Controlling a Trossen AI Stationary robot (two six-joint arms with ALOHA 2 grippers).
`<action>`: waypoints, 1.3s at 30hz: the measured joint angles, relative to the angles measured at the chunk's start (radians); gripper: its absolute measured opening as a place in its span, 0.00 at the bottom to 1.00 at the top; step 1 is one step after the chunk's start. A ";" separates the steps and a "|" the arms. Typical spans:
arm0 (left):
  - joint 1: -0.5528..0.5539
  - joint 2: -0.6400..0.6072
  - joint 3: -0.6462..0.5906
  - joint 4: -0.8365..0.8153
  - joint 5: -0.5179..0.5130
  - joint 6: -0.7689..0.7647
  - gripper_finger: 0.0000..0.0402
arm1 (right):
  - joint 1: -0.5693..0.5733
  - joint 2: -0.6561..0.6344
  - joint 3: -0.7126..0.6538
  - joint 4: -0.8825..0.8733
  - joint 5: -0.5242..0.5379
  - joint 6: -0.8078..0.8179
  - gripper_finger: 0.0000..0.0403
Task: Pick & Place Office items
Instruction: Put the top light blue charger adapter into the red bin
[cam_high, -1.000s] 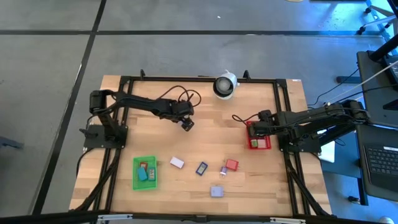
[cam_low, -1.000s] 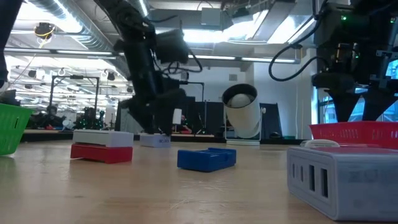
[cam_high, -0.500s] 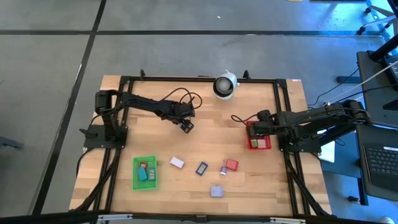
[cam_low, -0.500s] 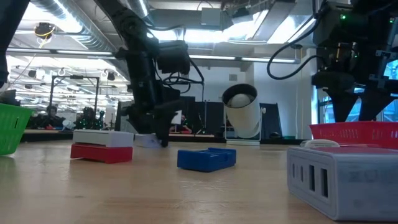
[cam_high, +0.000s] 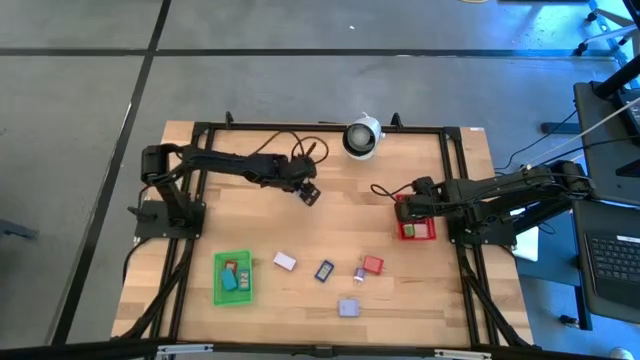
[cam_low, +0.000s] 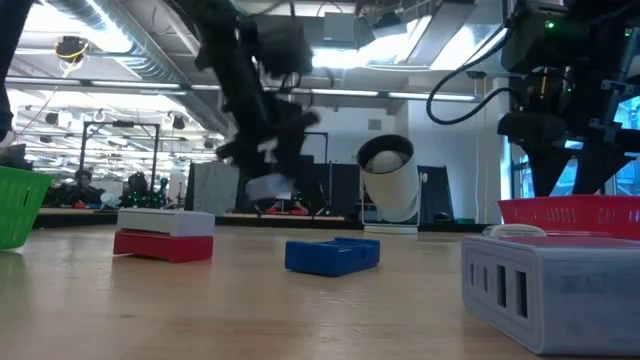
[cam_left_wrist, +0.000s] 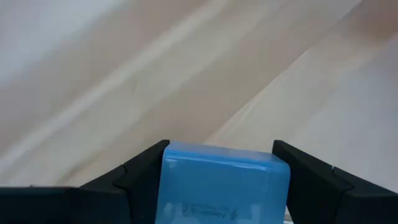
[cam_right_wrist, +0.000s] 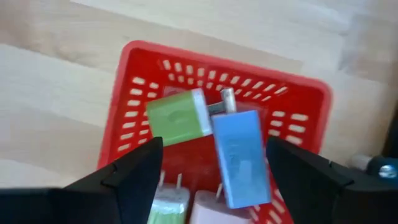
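Observation:
My left gripper is over the middle of the table's far half, shut on a light-blue block that shows pale and raised in the low view. My right gripper hovers open over the red bin, touching nothing. That bin holds a green block, a blue block and two pale ones. On the wood near the front lie a white block, a blue block, a tiny lavender piece, a red block and a lavender block. My left gripper pinches the light-blue block between its two fingers, one on each of two opposite sides. The block is lifted clear of the table and sits level in the hold.
The green bin sits at the near left with a few pieces inside. A round white-and-black device stands at the far edge. My right arm's own cable loops in the air by the red bin. Bare wood spreads between the two arms.
My left gripper, low at the table beside the pale-blue block a second ago, has risen and shifted toward the table's right and far edge. The block has come up with it and hangs clear of the wood.

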 joint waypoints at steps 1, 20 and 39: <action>-0.002 -0.017 0.010 0.020 0.000 0.009 0.64 | 0.000 0.000 0.001 0.007 -0.009 0.000 0.72; -0.206 -0.206 0.042 0.547 -0.155 0.629 0.65 | 0.000 0.000 0.379 0.013 0.188 -0.370 0.72; -0.328 -0.109 0.041 0.734 -0.463 0.973 0.65 | -0.037 0.102 0.467 0.600 0.043 -0.549 0.72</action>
